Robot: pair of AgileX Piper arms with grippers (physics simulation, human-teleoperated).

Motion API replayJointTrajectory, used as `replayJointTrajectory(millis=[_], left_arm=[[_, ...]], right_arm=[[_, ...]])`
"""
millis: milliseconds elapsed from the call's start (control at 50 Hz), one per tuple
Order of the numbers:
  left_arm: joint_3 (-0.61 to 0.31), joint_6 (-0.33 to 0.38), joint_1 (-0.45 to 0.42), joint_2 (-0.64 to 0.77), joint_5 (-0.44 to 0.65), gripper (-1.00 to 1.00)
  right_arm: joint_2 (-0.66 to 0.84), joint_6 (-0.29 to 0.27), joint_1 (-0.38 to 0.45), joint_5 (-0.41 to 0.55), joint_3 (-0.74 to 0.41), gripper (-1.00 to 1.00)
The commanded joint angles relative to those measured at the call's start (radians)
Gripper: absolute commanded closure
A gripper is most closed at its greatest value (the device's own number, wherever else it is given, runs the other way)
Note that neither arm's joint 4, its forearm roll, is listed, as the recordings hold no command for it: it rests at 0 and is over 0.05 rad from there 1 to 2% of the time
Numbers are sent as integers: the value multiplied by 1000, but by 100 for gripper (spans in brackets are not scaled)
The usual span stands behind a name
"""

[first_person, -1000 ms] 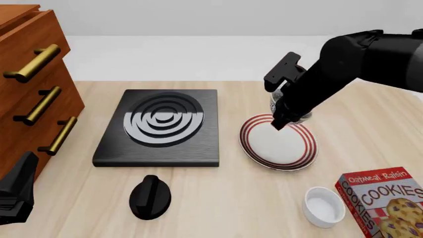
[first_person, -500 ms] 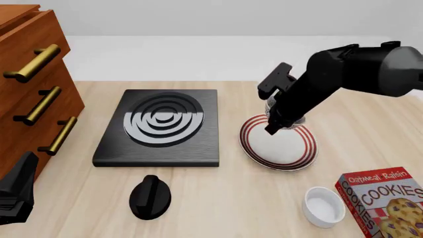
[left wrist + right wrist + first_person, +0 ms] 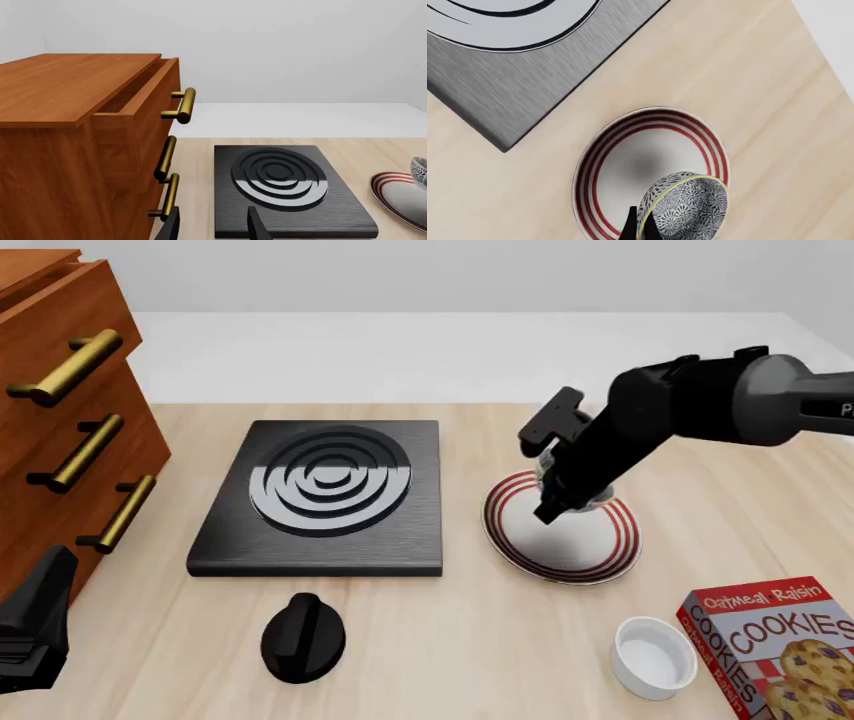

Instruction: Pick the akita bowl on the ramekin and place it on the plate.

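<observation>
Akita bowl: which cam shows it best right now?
Right wrist view. The akita bowl fills the lower frame, tilted over the plate, with the right gripper pinching its rim. The front view hides part of it behind the right arm. The left wrist view catches only a sliver at the frame edge.

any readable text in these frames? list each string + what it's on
"Oatmeal Raisin": top line on the red cookie box, front view.
"COOKIES": large dark letters on the same box, below that line.
Nothing else carries text: stove, knob, plate, ramekin and drawers are unlabelled.
</observation>
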Motion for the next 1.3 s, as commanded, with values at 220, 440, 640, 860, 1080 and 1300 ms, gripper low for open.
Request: replayJointTrajectory(millis=[220, 440, 640, 860, 1080, 1300], left_arm=[[0, 0, 0, 0, 0, -100], [0, 0, 0, 0, 0, -100], [0, 0, 0, 0, 0, -100], [0, 0, 0, 0, 0, -100], [0, 0, 0, 0, 0, -100], [0, 0, 0, 0, 0, -100]], right_arm=[[51, 19, 0, -59, 19, 100], [70, 23, -9, -86, 33, 100], [91, 37, 5, -102, 32, 100], [93, 49, 13, -122, 54, 100], [88, 52, 17, -117, 59, -100], [62, 48, 4, -95, 52, -100]])
